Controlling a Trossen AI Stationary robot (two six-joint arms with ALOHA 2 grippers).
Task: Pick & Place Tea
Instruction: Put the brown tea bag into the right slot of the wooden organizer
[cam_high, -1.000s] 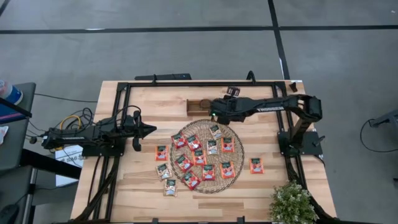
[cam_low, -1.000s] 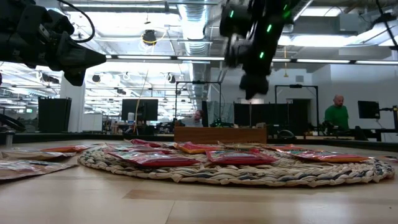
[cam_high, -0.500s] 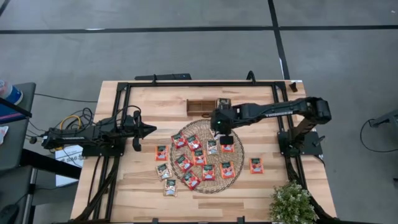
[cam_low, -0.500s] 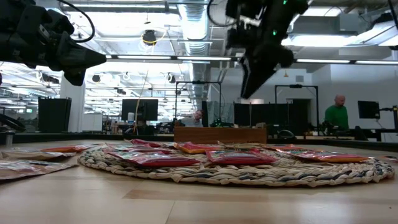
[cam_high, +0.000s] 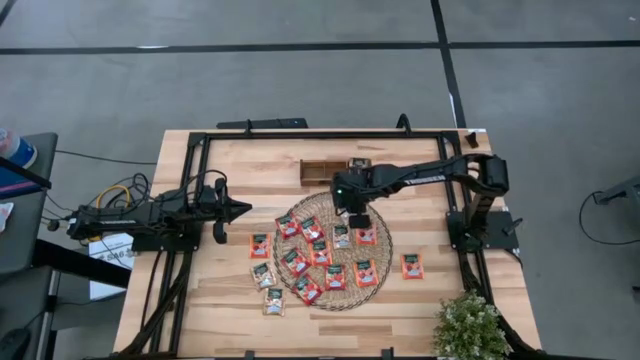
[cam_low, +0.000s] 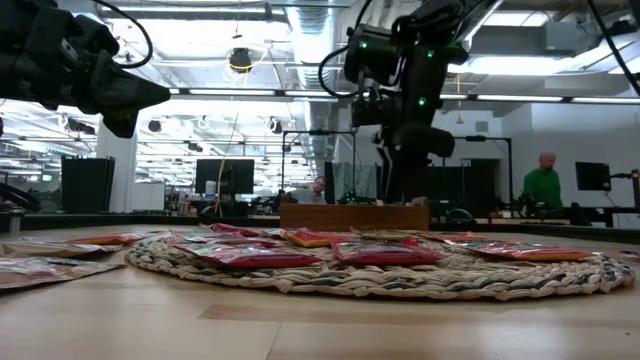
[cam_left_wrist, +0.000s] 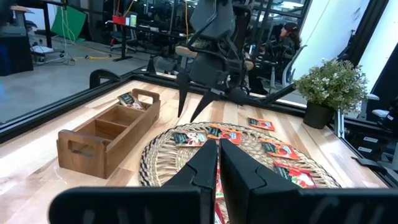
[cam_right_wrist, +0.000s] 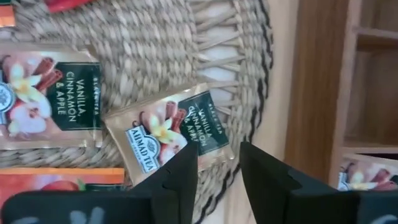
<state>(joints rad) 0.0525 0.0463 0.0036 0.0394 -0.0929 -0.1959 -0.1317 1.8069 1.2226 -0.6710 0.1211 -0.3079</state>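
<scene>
Wooden table (cam_high: 230, 290) at frame centre: right gripper (cam_right_wrist: 217, 158), fingers parted and empty over a pale sachet (cam_right_wrist: 171, 134) on the mat (cam_high: 378, 240), should descend squarely; left gripper (cam_high: 243, 209) stays clenched.

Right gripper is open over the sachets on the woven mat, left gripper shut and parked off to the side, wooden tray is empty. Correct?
Not quite: the wooden tray is not empty. The left wrist view shows a sachet in its end compartment. The rest holds: right gripper open over the woven mat, left gripper shut, off to the side.
</scene>
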